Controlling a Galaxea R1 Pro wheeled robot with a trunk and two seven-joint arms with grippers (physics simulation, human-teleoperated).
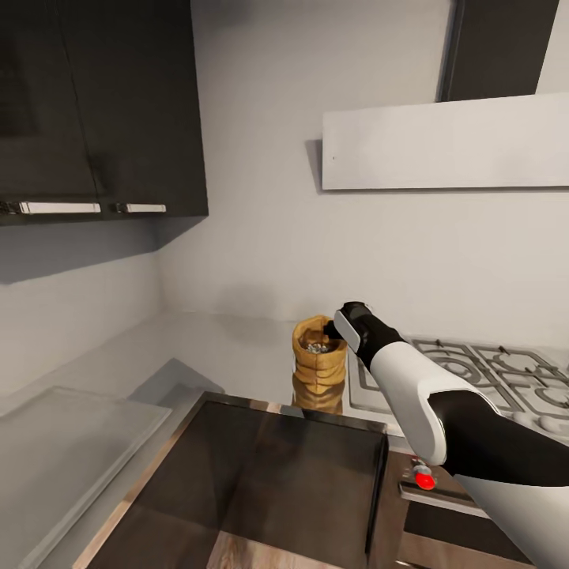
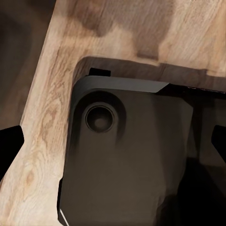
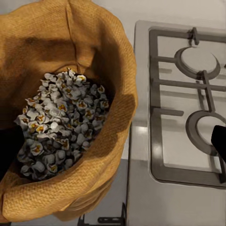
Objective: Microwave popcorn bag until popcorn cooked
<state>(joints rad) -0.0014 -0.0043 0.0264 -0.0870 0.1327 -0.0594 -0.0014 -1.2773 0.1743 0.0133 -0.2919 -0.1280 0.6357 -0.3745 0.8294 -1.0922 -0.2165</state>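
Observation:
The tan popcorn bag (image 1: 318, 367) stands upright on the grey countertop (image 1: 205, 348), just left of the gas hob. Whitish popcorn (image 3: 61, 122) fills its open top (image 1: 318, 346). My right gripper (image 1: 333, 336) hovers at the bag's rim. In the right wrist view this gripper (image 3: 113, 146) is open, with the bag's near wall (image 3: 108, 70) between its dark fingertips. My left gripper (image 2: 113, 143) is open too, hanging over the wood floor and my dark base. The microwave is out of view.
The steel gas hob (image 1: 474, 371) lies right of the bag, under a flat white hood (image 1: 442, 142). Dark upper cabinets (image 1: 95, 103) hang at the left. Dark lower cabinet fronts stand below the counter's edge in front. A small red dot (image 1: 424, 478) shows beside them.

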